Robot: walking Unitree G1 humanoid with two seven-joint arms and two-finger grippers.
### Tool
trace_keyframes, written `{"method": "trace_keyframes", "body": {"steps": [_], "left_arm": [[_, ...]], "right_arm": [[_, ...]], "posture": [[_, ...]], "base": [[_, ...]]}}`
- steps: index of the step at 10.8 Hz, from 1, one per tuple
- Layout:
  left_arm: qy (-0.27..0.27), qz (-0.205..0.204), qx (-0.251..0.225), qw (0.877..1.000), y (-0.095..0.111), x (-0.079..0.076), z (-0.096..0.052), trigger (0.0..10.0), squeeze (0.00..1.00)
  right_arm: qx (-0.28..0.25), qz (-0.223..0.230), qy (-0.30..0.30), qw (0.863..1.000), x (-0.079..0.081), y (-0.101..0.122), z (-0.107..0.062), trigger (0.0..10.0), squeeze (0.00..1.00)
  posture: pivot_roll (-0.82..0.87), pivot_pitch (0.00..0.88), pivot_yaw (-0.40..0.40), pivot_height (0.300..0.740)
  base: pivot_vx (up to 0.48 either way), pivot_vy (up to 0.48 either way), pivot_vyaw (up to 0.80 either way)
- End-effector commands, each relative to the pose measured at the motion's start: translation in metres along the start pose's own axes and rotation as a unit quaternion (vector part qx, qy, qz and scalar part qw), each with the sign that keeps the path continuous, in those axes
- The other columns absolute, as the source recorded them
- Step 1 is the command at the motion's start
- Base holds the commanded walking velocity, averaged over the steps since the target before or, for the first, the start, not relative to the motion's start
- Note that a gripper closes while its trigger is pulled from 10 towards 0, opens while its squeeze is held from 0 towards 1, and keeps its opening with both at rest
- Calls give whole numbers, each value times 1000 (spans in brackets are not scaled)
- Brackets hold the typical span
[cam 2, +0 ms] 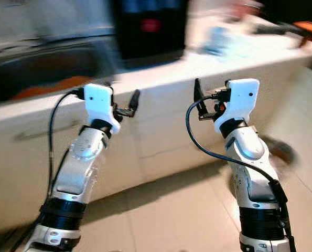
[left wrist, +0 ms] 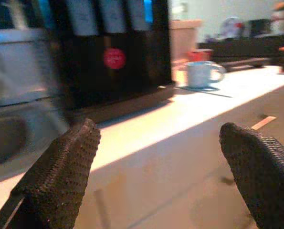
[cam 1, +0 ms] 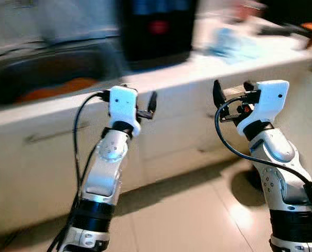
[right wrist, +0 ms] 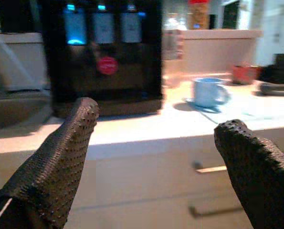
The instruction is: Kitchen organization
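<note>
Both arms are raised in front of a white kitchen counter point(cam 1: 197, 65). My left gripper point(cam 1: 140, 102) is open and holds nothing, level with the counter's front edge. To its right my right gripper point(cam 1: 233, 90) is also open with nothing in it. A black water dispenser point(right wrist: 106, 62) with a red round mark stands on the counter ahead. A pale blue mug point(right wrist: 208, 91) sits on a blue mat to the dispenser's right. The head views are blurred.
A dark sink point(cam 1: 45, 79) with something orange point(cam 1: 56, 89) in it lies at the counter's left. White drawers with bar handles point(right wrist: 208, 168) run below the counter. A red container point(right wrist: 244, 74) and a dark tray point(right wrist: 275, 86) sit further right. Pale tiled floor point(cam 1: 197, 210) lies underfoot.
</note>
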State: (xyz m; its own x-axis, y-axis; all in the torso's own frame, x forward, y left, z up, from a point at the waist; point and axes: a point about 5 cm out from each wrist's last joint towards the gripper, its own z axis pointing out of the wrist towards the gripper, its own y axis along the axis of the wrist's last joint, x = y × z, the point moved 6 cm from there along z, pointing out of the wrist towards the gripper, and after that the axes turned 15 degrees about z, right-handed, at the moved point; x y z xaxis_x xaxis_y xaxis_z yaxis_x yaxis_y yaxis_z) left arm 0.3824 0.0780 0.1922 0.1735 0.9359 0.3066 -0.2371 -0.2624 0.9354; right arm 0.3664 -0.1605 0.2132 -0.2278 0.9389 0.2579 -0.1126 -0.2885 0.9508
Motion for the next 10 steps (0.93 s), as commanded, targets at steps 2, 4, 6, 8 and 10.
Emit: {"method": "trace_keyframes", "body": {"steps": [2,4,6,8,10], "left_arm": [[-3,-4,12,1000,-5,2,1,10000,0],[-5,-6,15,1000,-7,2,1,10000,0],[-40,-22,47,998,-25,-6,5,10000,0],[-48,-30,69,996,-42,-9,2,10000,0],[-53,-34,98,993,-64,-10,-3,10000,0]], "right_arm": [[2,-2,2,1000,3,0,1,10000,0],[3,-2,2,1000,3,0,1,10000,0],[8,3,-13,1000,0,-7,3,10000,0],[20,1,-36,999,-5,-21,-1,10000,0],[38,1,-54,998,-11,-38,-5,10000,0]], "posture": [[40,9,57,740],[41,9,57,740],[42,3,65,740],[36,2,66,740],[32,3,67,740]], "base": [[0,0,-800],[0,0,-800],[0,0,-800],[0,0,-800],[0,0,-800]]}}
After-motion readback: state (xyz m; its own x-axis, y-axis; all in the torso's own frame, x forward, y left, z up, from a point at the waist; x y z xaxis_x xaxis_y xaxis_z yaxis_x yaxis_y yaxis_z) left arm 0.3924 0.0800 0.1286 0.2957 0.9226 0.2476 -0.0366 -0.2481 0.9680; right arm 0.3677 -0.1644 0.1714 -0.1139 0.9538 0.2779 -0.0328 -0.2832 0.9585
